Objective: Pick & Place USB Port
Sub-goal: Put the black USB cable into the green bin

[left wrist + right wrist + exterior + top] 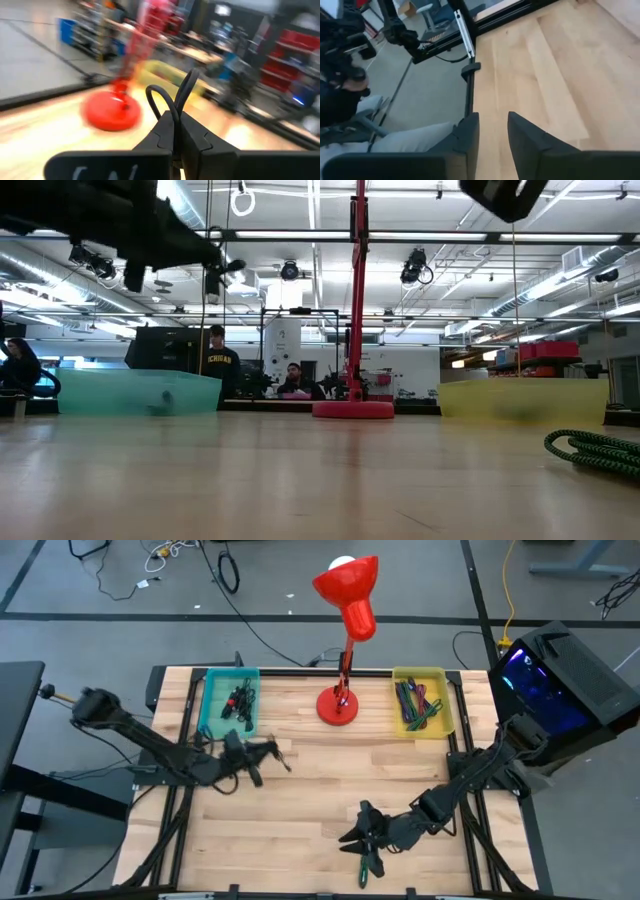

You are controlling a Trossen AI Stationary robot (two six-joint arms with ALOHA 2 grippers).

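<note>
From above, the left gripper (262, 752) pinches a black cable (277, 753) beside the teal bin (212, 690), not yet dropped in, while its wrist view shows fingers clamped on it, and the right gripper (492, 131) stands parted, empty, over a green cable (362, 866).

Two bins sit on the table: one teal bin (214, 690) and one yellow bin (447, 700), each holding a tangle of cables too bunched to count. One red lamp (345, 600) stands between them. One green cable (363, 867) lies loose. Two robot arms work.
</note>
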